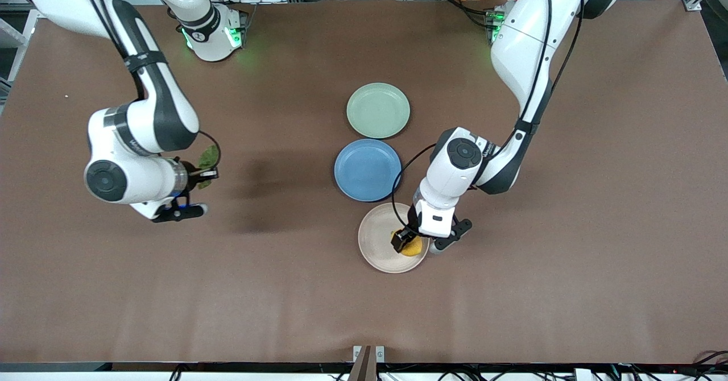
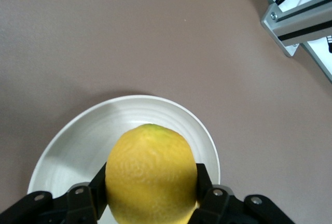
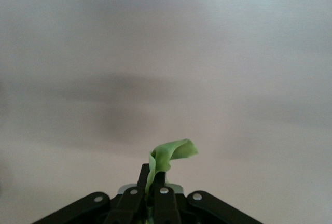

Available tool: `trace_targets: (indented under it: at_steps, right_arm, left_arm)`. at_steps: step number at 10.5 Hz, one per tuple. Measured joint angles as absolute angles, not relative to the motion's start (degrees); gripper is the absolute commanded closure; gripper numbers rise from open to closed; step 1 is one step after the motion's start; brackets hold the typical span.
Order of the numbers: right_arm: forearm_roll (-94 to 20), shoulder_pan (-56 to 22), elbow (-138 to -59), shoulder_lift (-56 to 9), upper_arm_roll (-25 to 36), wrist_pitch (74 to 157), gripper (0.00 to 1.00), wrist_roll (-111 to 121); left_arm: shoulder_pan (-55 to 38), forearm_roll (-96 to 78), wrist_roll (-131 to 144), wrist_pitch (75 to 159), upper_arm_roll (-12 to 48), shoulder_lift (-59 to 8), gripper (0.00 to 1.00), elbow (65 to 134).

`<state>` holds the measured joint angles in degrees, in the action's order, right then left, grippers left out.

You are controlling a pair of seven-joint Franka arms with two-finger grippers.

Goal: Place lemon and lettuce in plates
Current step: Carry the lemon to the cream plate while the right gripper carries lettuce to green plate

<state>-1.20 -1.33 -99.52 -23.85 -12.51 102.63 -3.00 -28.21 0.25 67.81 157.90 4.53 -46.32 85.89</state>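
Observation:
The yellow lemon (image 1: 412, 246) (image 2: 151, 175) sits between the black fingers of my left gripper (image 1: 407, 244) (image 2: 151, 190), which is shut on it just over the beige-white plate (image 1: 375, 243) (image 2: 83, 146). Whether the lemon touches that plate cannot be told. My right gripper (image 1: 208, 172) (image 3: 154, 182) is shut on the green lettuce (image 1: 208, 158) (image 3: 168, 156), held in the air over bare table toward the right arm's end. The pale green plate (image 1: 378, 110) lies bare, farther from the front camera than the other plates.
A blue round plate (image 1: 367, 169) lies between the pale green and beige-white plates. The brown table (image 1: 569, 256) spreads wide around them. An aluminium frame post (image 2: 301, 19) stands off the table's edge in the left wrist view.

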Motion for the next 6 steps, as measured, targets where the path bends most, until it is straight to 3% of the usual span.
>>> trace_targets:
  at_steps: [1, 6]
  right_arm:
    - [-1.2, -1.6, -99.5, -23.9, -15.0, 102.6, 1.0, -3.4]
    - [-8.0, -12.1, -99.5, -25.0, -18.3, 102.5, 1.0, -4.5]
  left_arm:
    - [-28.7, 0.2, 67.9, 158.2, 4.4, -46.7, 0.0, 85.3]
    - [-35.1, 0.3, 68.0, 159.0, -3.1, -47.8, 0.0, 83.5]
